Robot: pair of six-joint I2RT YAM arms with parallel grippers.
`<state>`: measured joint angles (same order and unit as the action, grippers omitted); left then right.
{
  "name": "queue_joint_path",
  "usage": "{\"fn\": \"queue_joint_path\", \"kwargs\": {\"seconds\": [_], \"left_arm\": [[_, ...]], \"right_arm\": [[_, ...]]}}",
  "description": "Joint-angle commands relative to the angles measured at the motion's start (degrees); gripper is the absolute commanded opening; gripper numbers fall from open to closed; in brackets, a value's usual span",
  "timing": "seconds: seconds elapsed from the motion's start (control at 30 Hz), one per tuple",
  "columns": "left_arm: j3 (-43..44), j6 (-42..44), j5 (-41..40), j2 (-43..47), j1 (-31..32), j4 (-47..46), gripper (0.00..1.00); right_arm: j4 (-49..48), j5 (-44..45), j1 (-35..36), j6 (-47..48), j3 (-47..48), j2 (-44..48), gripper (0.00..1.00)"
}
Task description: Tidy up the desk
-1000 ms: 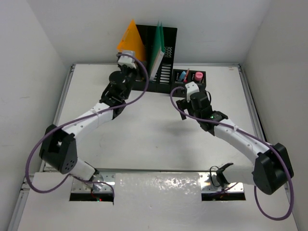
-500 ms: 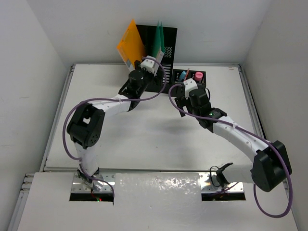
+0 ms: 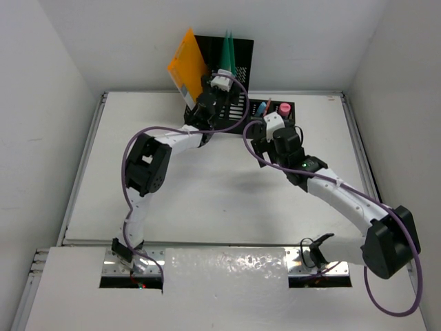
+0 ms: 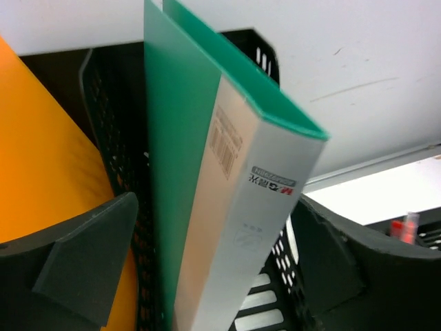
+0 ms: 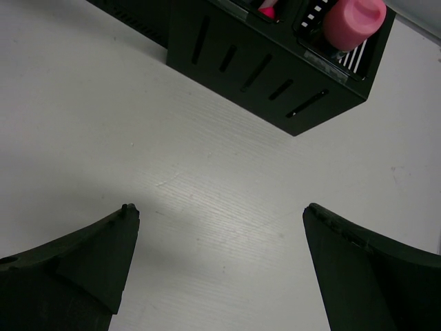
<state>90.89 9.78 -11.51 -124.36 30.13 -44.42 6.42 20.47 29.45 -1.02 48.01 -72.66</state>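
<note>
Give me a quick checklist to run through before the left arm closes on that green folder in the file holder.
1. The left gripper is open: ok, fingers spread wide.
2. The green folder sits between the fingers: ok, one finger on each side.
3. The orange folder is outside the grasp: ok, it leans beyond one finger.
4. The green folder's foot is seated in the file holder: cannot tell, bottom out of view.
5. The right gripper is out of the way: ok, open, empty, above the desk beside the pen organizer.
</note>
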Motion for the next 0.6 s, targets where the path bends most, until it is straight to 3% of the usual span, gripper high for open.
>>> {"fn": "queue_joint_path", "kwargs": {"seconds": [0.0,0.1,0.13,0.17,0.2,0.4,0.57], "left_arm": [[4.29,0.24,-2.03,-1.94,0.19,-2.86,0.83],[5.08,-0.81,-3.08,-2.12,0.19,-4.08,0.4],[4.82,-1.6,-4.65,-1.86,0.28,-4.7,0.13],[4.47,-1.69,-5.53,-1.59,0.19,-5.92,0.04],[4.47,-1.61,-6.41,-1.42,0.19,-6.55,0.0],[0.43,-1.69,-9.06,2.88,0.1,-12.25,0.0],[-1.33,-2.13,-10.63,3.86,0.1,-11.74,0.0]], "right_arm": [[-2.02,-1.04,0.08,0.66,-0.81,2.35,0.99],[-2.37,-1.48,-0.01,0.4,-1.34,2.53,0.99],[-2.55,-1.75,-0.01,0.14,-1.51,2.53,0.99],[-2.72,-1.84,-0.01,-0.04,-1.6,2.44,0.99],[-2.81,-2.01,-0.01,-0.04,-1.69,2.44,0.99],[-3.08,-3.33,-0.01,-0.92,-2.13,2.0,0.99],[-2.9,-3.42,0.08,-1.18,-2.13,2.09,0.99]]}}
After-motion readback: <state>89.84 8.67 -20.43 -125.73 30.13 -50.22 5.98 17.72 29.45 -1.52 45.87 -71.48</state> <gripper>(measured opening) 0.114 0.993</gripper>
